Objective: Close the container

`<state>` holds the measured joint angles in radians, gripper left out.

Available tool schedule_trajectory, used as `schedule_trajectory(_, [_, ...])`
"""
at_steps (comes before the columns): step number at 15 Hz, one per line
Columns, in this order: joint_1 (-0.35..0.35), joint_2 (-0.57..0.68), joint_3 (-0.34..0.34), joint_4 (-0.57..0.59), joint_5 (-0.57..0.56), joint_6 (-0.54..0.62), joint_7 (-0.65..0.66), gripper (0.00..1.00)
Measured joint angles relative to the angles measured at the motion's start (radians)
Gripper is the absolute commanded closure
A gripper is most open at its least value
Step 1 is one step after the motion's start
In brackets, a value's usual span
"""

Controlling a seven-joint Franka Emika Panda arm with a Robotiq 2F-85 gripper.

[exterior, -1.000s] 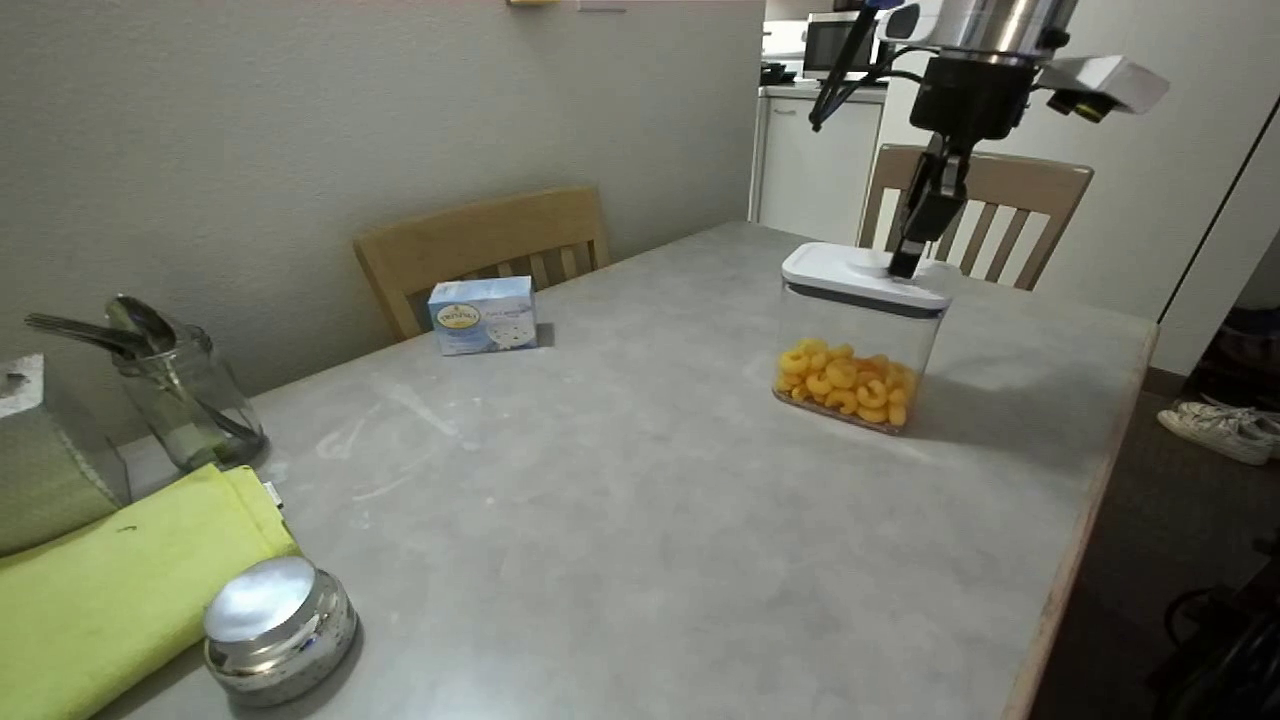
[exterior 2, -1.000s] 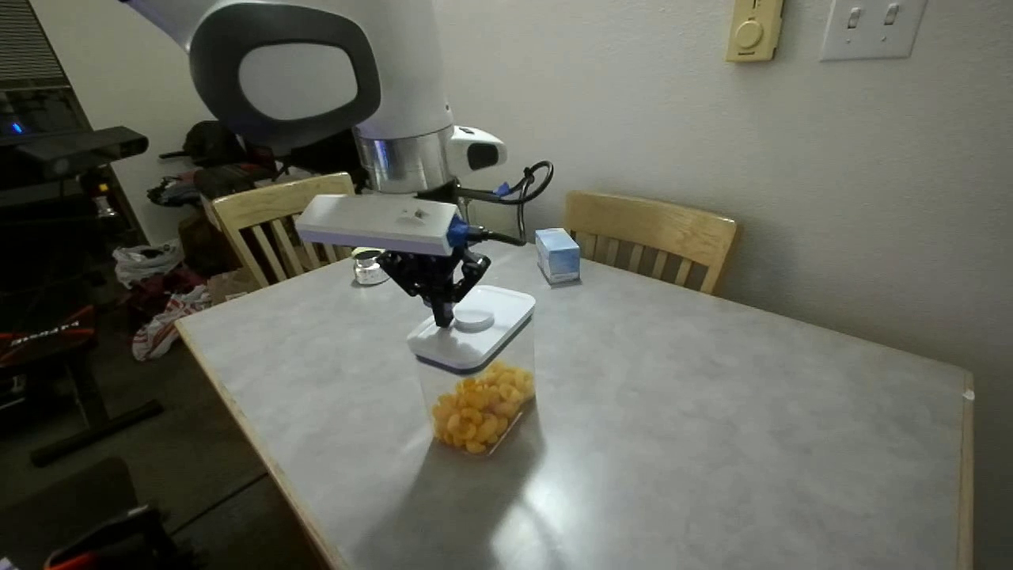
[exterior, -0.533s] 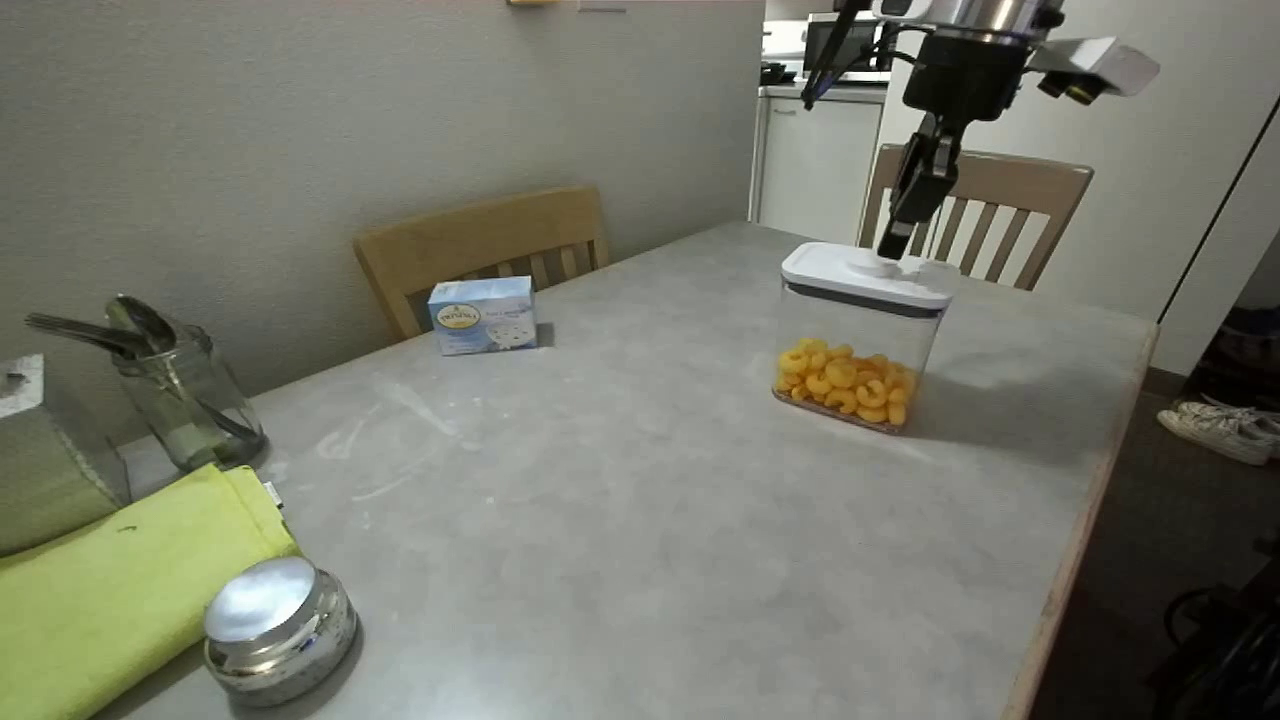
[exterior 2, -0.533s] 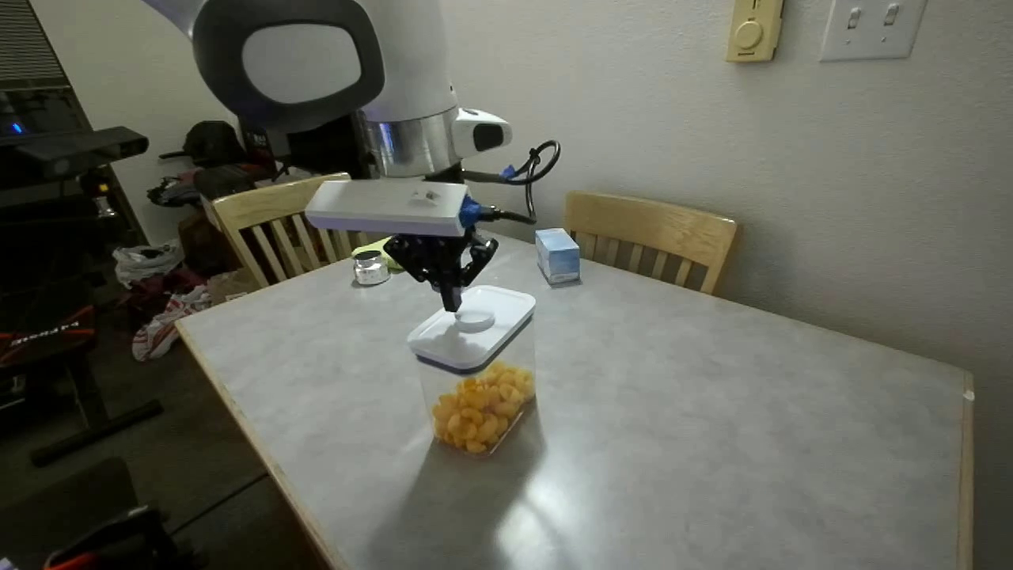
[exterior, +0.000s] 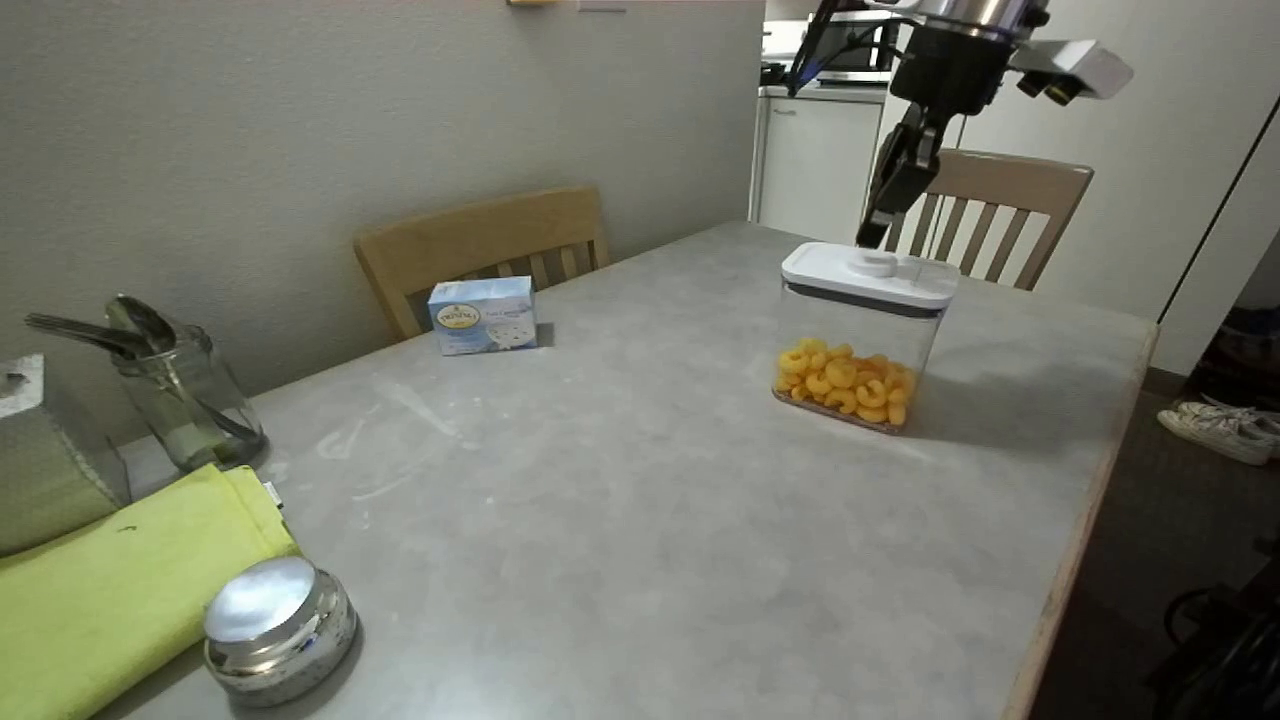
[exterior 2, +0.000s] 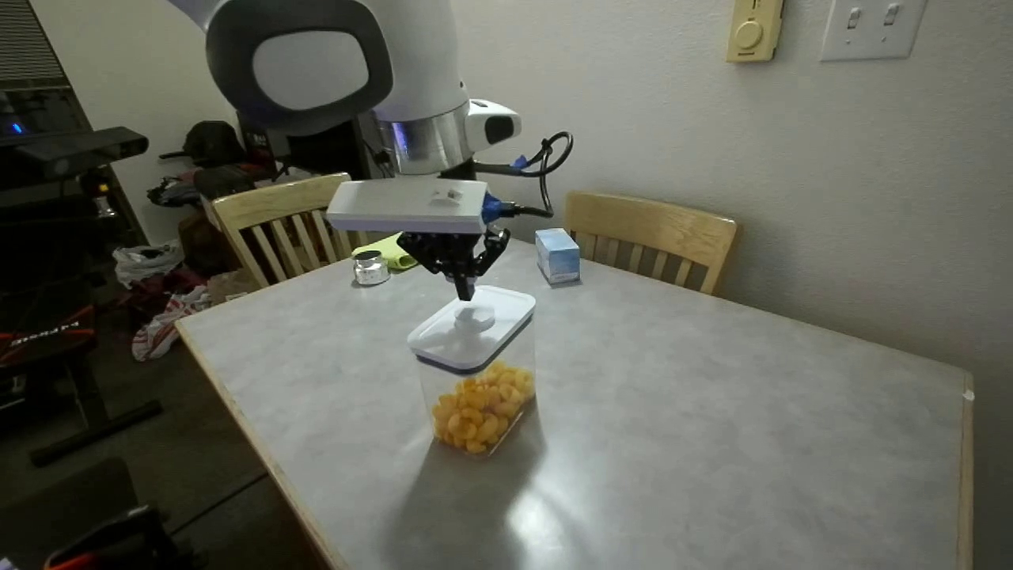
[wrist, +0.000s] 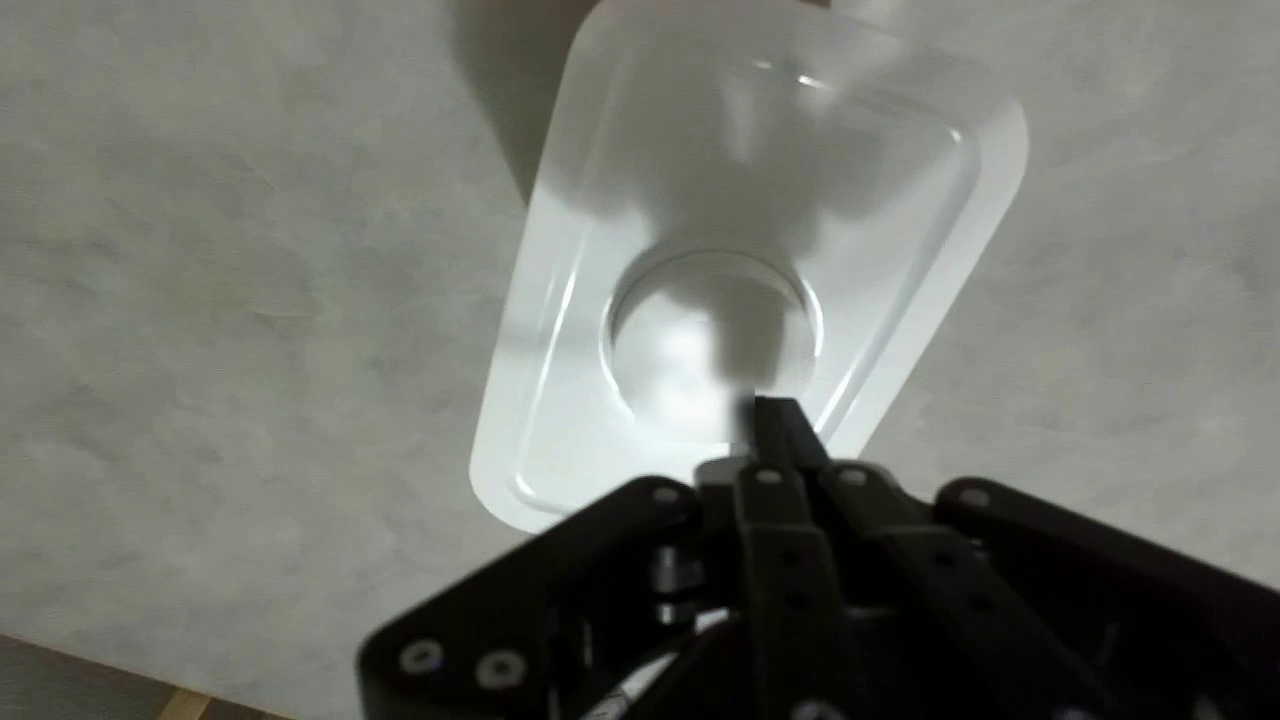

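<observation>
tin (exterior: 280,632) and blue box (exterior: 484,317) stand well apart from the container (exterior: 862,331).

Pale blue box (exterior: 484,318), on the table (exterior: 640,520), in an exterior view: brand name "TWININGS" in a yellow oval (exterior: 459,316) (soft-edged, yet readable); lettering to its right too blurred to read. Red-and-black item (exterior 2: 47,336), beyond the table's edge: pale lettering, illegible. Yellow wall unit (exterior 2: 755,28) with round dial (exterior 2: 748,34): dark mark beneath the dial, too small to read.
</observation>
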<state>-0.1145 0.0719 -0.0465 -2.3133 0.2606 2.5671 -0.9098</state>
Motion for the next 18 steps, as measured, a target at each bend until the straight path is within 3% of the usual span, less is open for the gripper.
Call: schedule_trajectory(18, [-0.002, 0.071, -0.001, 0.005, -0.135, 0.072, 0.072, 1.00])
